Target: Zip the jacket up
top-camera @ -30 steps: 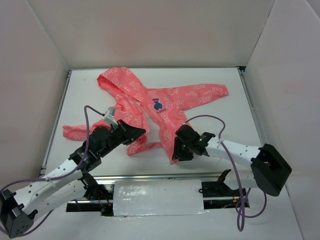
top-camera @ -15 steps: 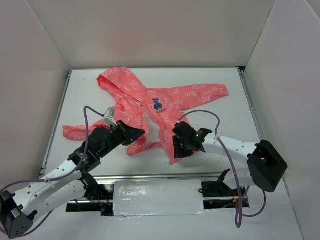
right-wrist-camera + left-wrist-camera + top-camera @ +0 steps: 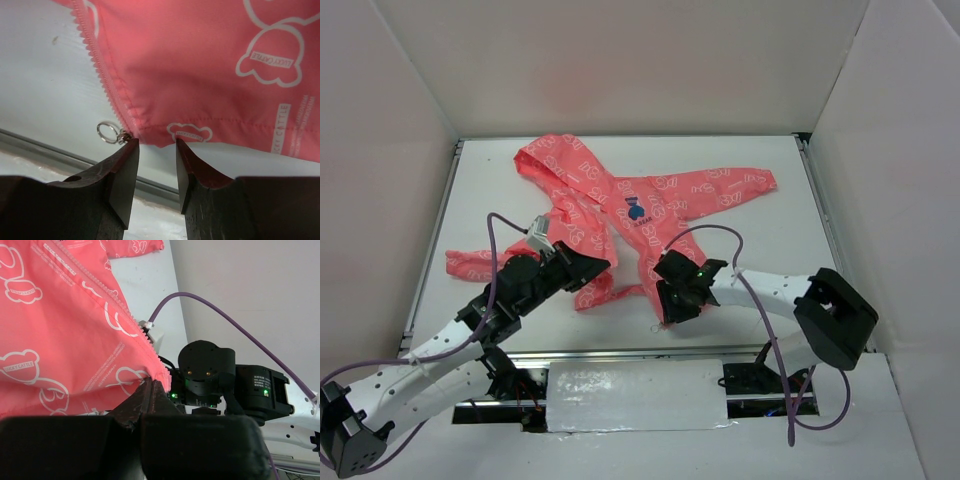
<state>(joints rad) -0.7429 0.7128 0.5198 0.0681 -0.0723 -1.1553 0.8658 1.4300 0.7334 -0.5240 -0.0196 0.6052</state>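
Overhead view, read left to right: the jacket [image 3: 620, 215] lies open-fronted on the table [image 3: 770, 260]. Its left sleeve [image 3: 470, 263] trails toward the near left, and its hood [image 3: 545, 160] lies at the far left. The left gripper [image 3: 598, 266] sits on the near hem of the left front panel. In my left wrist view its fingers [image 3: 142, 400] are pressed together, with the corner of that hem pinched between them. A line of zipper teeth [image 3: 100, 287] runs up the lifted fabric from the pinch. At the centre of the chest I see a small blue emblem [image 3: 635, 210]. The right gripper [image 3: 667, 305] rests at the near hem of the right front panel. In my right wrist view its fingers [image 3: 122, 175] stand apart, their tips just short of the hem edge and holding nothing. A small metal ring [image 3: 106, 132] on the zipper pull lies on the table, touching or almost touching the left fingertip, at the foot of the panel's teeth. The right sleeve [image 3: 730, 185] stretches away to the far right, flat on the table.
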